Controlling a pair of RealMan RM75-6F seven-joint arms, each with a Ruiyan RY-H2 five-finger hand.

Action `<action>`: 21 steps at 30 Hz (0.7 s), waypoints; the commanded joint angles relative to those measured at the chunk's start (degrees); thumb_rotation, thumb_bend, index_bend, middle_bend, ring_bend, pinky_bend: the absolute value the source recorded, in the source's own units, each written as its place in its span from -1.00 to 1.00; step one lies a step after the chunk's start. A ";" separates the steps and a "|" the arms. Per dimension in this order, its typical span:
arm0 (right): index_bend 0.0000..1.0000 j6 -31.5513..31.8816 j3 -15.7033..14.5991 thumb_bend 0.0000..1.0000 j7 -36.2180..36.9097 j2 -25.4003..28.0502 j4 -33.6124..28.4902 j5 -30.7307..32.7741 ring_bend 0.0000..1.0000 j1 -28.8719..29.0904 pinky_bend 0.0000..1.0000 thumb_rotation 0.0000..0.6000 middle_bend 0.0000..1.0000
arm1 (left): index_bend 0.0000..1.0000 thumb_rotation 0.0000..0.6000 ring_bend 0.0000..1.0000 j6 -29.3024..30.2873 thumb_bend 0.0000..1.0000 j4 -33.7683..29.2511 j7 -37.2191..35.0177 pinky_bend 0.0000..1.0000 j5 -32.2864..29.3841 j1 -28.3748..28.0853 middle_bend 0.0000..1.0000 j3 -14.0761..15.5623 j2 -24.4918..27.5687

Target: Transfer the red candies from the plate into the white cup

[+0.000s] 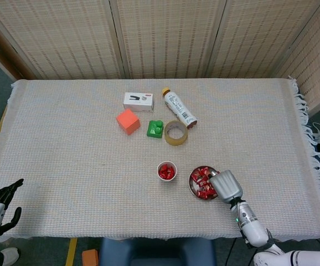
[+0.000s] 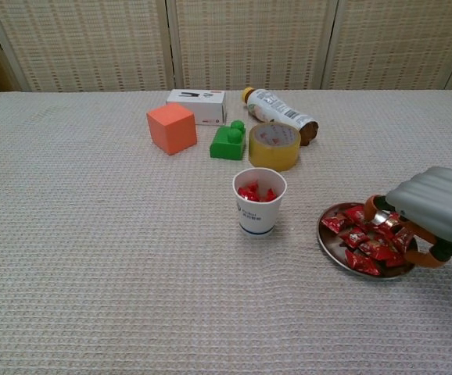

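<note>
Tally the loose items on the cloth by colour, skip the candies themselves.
White: 2, stapler box, cup
Orange: 1, cube
Green: 1, block
Tan: 1, tape roll
Brown drink with white label: 1, bottle
Silver: 1, plate
Total: 7

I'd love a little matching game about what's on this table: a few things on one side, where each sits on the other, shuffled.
Things:
1. cup
2. plate
3. cube
4. bottle

Places:
A. lying on its side behind the tape roll
B. left of the green block
C. under the right hand
D. mid-table, some candies inside

Pairs: 1-D, 2-C, 3-B, 4-A
</note>
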 commanded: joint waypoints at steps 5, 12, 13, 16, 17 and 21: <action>-0.32 -0.74 0.46 -0.55 0.33 -0.96 1.04 -0.43 0.43 -0.36 0.96 1.00 0.58 | -0.97 1.00 -0.58 0.19 0.06 0.13 -0.45 -0.45 -0.04 0.05 -0.69 -0.05 0.12; -0.18 -0.90 0.88 -0.55 1.72 -0.94 1.13 -1.57 0.45 -0.91 0.97 1.00 0.58 | -0.97 1.00 -0.58 0.30 0.06 0.12 -0.43 -0.45 0.18 0.07 -0.69 0.04 0.11; -0.15 -1.00 0.87 -0.55 1.80 -0.95 1.19 -1.79 0.46 -0.96 0.97 1.00 0.58 | -0.97 1.00 -0.58 0.32 0.06 0.14 -0.44 -0.45 0.16 0.08 -0.69 0.03 0.09; -0.12 -1.19 0.91 -0.55 1.61 -1.09 1.29 -2.06 0.46 -1.03 0.97 1.00 0.58 | -0.97 1.00 -0.58 0.26 0.06 0.16 -0.45 -0.45 0.10 0.05 -0.69 0.00 0.06; -0.11 -1.25 0.98 -0.55 1.59 -1.21 1.32 -2.12 0.46 -1.09 0.97 1.00 0.58 | -0.97 1.00 -0.58 0.24 0.06 0.15 -0.49 -0.45 0.12 0.04 -0.69 0.02 0.08; -0.07 -1.35 1.30 -0.55 1.50 -1.64 1.64 -2.33 0.47 -1.21 0.97 1.00 0.58 | -0.97 1.00 -0.58 0.36 0.06 0.21 -0.73 -0.45 0.18 0.05 -0.69 0.02 0.16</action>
